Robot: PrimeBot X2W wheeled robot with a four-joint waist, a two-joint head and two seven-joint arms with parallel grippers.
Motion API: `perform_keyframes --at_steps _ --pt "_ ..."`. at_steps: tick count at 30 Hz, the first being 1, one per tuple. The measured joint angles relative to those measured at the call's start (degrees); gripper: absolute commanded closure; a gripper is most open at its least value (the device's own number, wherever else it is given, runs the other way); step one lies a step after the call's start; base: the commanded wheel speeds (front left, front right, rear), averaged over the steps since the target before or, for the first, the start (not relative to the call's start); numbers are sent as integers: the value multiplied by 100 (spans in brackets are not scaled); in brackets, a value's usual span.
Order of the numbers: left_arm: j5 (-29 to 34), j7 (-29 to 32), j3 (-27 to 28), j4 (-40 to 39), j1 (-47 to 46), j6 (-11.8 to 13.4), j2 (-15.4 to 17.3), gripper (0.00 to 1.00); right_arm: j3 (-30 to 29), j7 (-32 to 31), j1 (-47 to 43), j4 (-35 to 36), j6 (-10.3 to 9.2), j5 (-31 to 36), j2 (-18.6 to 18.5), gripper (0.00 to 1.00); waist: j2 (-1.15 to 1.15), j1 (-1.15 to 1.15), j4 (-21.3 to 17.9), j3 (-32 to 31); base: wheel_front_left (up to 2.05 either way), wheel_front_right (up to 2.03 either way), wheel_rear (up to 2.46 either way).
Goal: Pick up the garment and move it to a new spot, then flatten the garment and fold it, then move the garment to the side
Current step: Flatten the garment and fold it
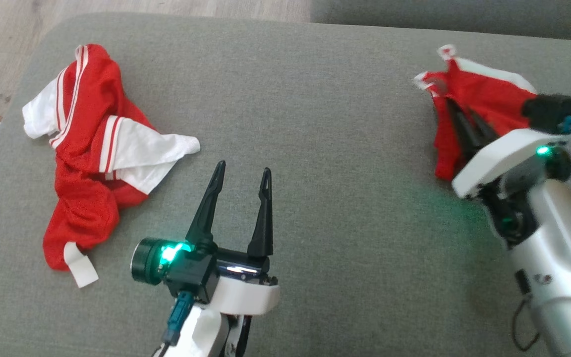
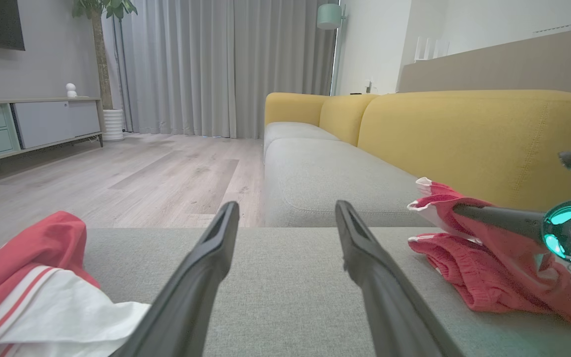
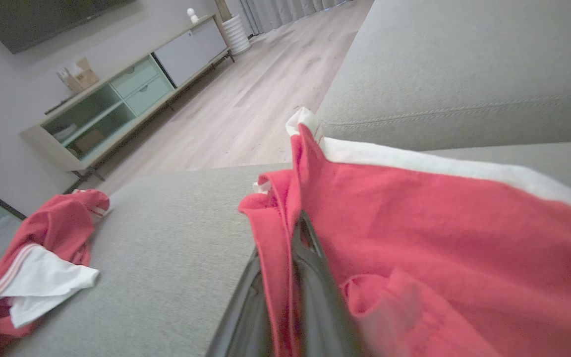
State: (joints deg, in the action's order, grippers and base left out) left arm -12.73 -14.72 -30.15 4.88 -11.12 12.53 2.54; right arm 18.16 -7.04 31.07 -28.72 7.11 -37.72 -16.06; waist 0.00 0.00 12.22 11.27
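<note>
Found the red garment (image 1: 479, 94) at the far right of the grey cushion (image 1: 315, 99), on the side of the yellow backrest (image 2: 464, 134). Saw the right gripper (image 1: 456, 116) pressed together on a bunch of its cloth, with both dark fingers buried in the folds. Saw the upper part of the cloth drawn up. From the left wrist view, took the lower folds to be lying on the cushion, without being fully sure. Saw the left gripper (image 1: 244, 168) spread wide and holding nothing, low over the bare middle of the cushion, well apart from both pieces of clothing. Noted also a second red-and-white garment (image 1: 87, 148), crumpled at the left end, toward the wooden floor (image 1: 18, 29).

Judged the step in hand as the first one, the lift and the carry to a new spot, with the flattening and folding not yet begun.

Called for a straight rise first, up to a hem hanging free of the cushion, and only then a sideways carry. Otherwise risked dragging the cloth and making new wrinkles. Seemed wise to aim for the bare middle, between the two pieces, with enough room there for spreading. Seemed wise also to draw the left gripper back a little, out of the path. Needed a slow and even motion, because of a pinch on a bunch only and not on a clean edge. Risked a slipping layer with any jerk. Needed a low release, with the hem laid down first.
</note>
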Motion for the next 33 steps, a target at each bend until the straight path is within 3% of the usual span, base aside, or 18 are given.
perform_keyframes --at_steps 5,10,17,26,33 --pt "0 0 -5 -7 7 9 1 0 -308 159 -118 343 0 102 227 0 0 0 20 -58 0 0 0" --pt "1 0 41 -32 224 56 4 0 -721 287 -622 998 0 187 -234 0 0 0 -67 -206 0 0 0" --pt "19 0 272 -113 576 63 16 0 -1091 750 -1754 1143 0 261 -646 0 0 0 -267 -441 0 0 0" --pt "131 0 648 -132 1454 37 38 0 -1230 1574 -2986 1157 0 358 -539 0 0 -1 -359 -980 0 0 0" --pt "246 1 971 -192 2235 -101 167 0 -1140 2036 -3899 1400 0 1196 -294 0 0 -1 -417 -1421 0 0 0"
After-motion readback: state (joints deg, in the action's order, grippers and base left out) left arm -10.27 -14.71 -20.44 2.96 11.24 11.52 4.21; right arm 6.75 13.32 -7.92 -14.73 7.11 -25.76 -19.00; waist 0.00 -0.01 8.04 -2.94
